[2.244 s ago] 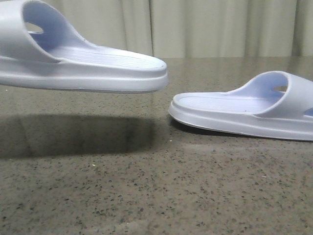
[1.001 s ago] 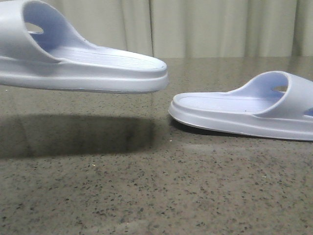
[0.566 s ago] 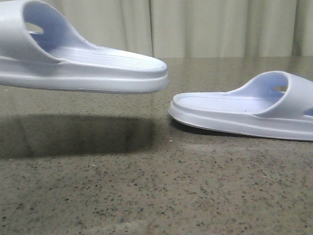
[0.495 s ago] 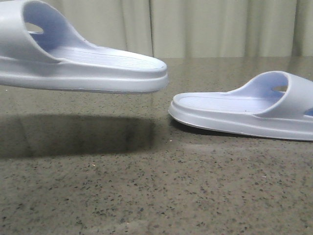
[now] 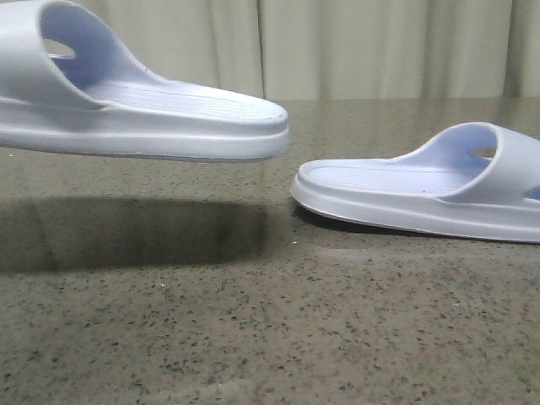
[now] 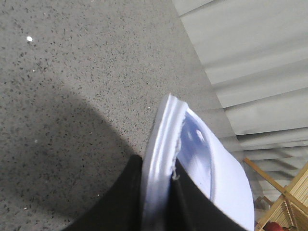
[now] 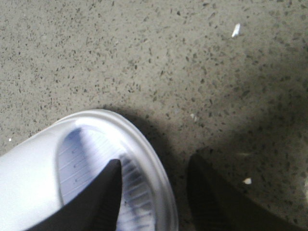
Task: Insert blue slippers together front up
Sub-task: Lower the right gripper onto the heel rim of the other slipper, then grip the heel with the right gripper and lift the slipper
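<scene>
Two blue slippers (image 5: 143,110), left fingers (image 6: 115,202) clamped on one, right fingers (image 7: 103,197) apart astride other's rim.

The blue slippers (image 5: 143,118) (image 5: 422,190) are seen as smooth, matt moulded foam with finely ribbed footbeds. The table (image 5: 270,329) is finished in polished, speckled stone. The curtain (image 5: 380,46) appears as pleated matt cloth.

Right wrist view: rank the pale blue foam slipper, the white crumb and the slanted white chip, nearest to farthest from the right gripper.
1. Pale blue foam slipper: its rim sits between the right gripper's jaws.
2. White crumb: on the speckled table, beside one finger.
3. Slanted white chip: far out on the table.
</scene>
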Tool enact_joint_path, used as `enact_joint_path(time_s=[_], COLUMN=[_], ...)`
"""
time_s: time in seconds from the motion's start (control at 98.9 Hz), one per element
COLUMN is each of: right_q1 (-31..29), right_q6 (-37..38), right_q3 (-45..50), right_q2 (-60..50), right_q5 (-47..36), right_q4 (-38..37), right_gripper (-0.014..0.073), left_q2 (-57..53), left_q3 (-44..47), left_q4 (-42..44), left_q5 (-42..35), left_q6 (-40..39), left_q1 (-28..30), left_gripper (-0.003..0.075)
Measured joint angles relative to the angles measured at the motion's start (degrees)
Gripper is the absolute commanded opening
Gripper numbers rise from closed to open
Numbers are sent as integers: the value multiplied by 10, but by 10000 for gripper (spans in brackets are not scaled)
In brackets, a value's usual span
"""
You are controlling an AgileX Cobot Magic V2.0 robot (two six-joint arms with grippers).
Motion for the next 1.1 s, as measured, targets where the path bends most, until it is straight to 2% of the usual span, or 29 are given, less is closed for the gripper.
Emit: enact_joint_path(time_s=[0.111,0.394,0.536,0.687,1.102], right_q1=[0,0,0,0,0], right_q6=[0,0,-1,-5,-16], right_q3=[0,0,0,0,0], right_q2=[1,1,1,1,-9], right_q5=[0,0,-4,-15,-68], right_q4=[0,2,2,2,12], right_gripper=[231,98,18,-106,-107], left_q2=[0,0,0,0,0], left_q3=[0,0,0,0,0], left_q4=[0,0,0,0,0], left_q5=[0,1,3,3,3], left_q6=[0,0,0,0,0], left_q1=[0,0,0,0,0], left_gripper=[16,16,16,16,16])
